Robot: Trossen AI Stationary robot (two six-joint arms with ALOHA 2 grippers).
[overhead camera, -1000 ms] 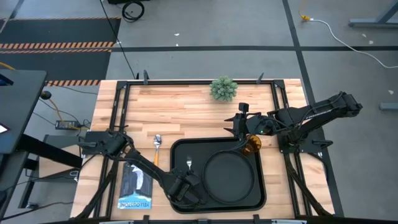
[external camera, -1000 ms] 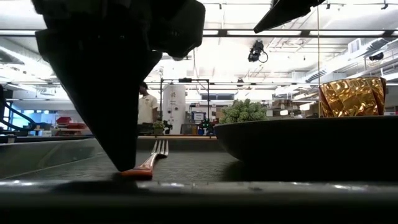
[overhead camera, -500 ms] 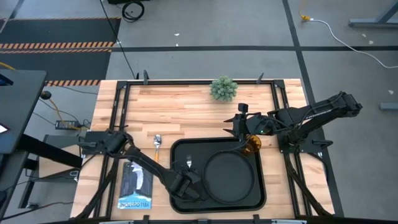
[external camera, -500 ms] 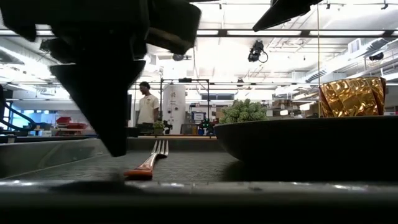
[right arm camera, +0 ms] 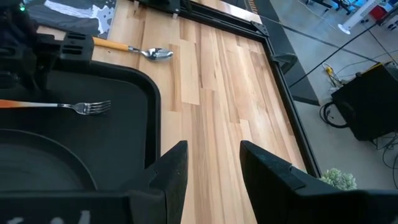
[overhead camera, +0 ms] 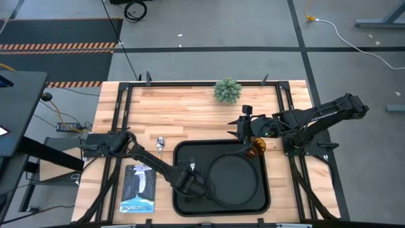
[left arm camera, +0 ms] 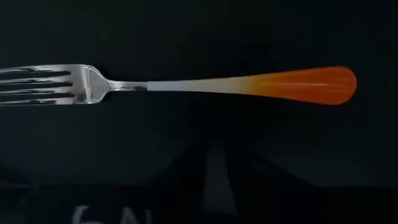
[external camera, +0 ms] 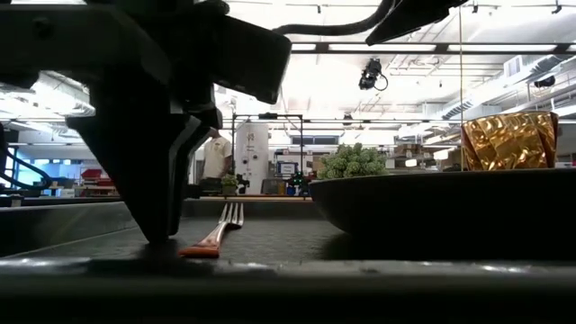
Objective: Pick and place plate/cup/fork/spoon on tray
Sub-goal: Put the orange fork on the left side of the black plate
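Fork (left arm camera: 180,84) — just beyond left hand (overhead camera: 188,183)

High view looks straight down on the whole table (overhead camera: 190,104). Low view sits at tray level, facing the room, very near the fork (external camera: 216,236). Left wrist view hangs close above the same fork (left arm camera: 180,84). Right wrist view looks across the tray (right arm camera: 134,81), also catching that fork (right arm camera: 59,106).
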